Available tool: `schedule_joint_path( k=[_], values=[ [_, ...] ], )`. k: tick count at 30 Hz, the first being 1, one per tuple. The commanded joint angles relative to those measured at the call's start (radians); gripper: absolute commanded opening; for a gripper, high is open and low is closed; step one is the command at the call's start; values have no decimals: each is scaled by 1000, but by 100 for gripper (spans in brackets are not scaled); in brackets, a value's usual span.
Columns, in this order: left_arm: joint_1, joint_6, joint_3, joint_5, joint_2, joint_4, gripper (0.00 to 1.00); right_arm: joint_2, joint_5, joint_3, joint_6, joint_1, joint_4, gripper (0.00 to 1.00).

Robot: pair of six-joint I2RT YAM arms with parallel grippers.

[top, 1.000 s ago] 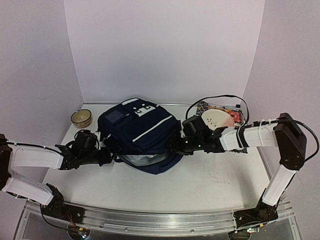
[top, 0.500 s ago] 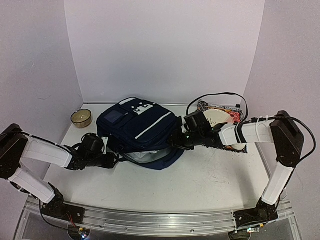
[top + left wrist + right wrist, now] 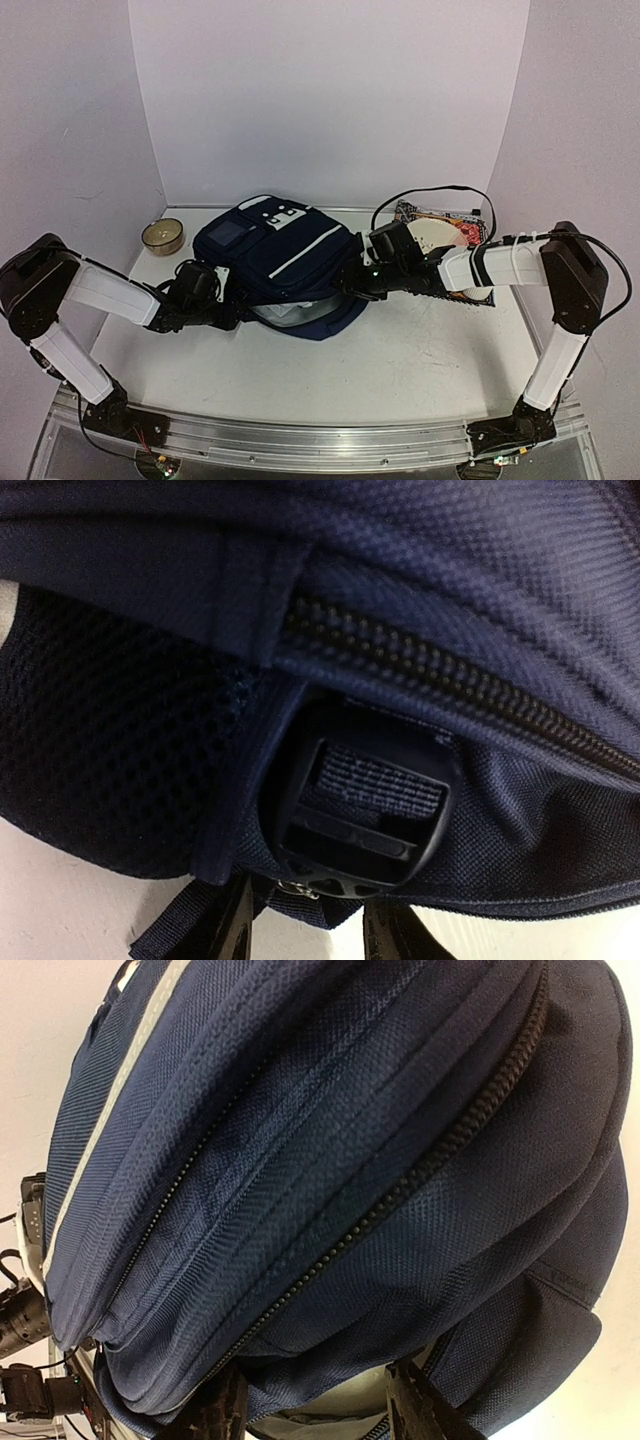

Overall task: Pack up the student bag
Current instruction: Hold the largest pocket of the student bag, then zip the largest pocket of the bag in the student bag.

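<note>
There's the student bag (image 3: 275,255), lying in the middle of the table (image 3: 420,360) towards the far edge. Its mouth faces the near edge, with a strip of grey lining (image 3: 285,315) peeking out.

Your left claw (image 3: 305,920) is tight against the bag's left side, fingers apart either side of a black buckle (image 3: 360,815). I cannot tell whether they're pinching anything. Your right claw (image 3: 315,1410) mirrors it on the right side, fingers apart under the bulging rim below the zipper (image 3: 400,1200), and I cannot tell about a grip there either.

This reads as the opening-up step: get that mouth wide so things can go in. Catch the upper rim on both sides, not the buckle and not the mesh (image 3: 100,750), then lift evenly. An uneven pull would likely just drag the whole bag across the table.

A book (image 3: 470,228) and a white bowl (image 3: 430,235) sit at the far right corner, and a small round bowl (image 3: 162,236) at the far left.
</note>
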Motion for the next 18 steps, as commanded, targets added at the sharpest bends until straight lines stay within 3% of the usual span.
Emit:
schedule_joint_path(
  k=[1,6,12,18],
  values=[
    [5,-105,-3,121,44,38,36,-22,-31,15,-16,3,46,49],
    [-51,-209,-68,231,13,42,33,-22,-27,18,-22,3,46,50],
    [-95,-230,-126,276,-201,41,34,-18,-33,21,-25,0,48,50],
    [-71,-209,-148,89,-375,23,33,-23,-32,19,-28,-3,49,51]
  ],
)
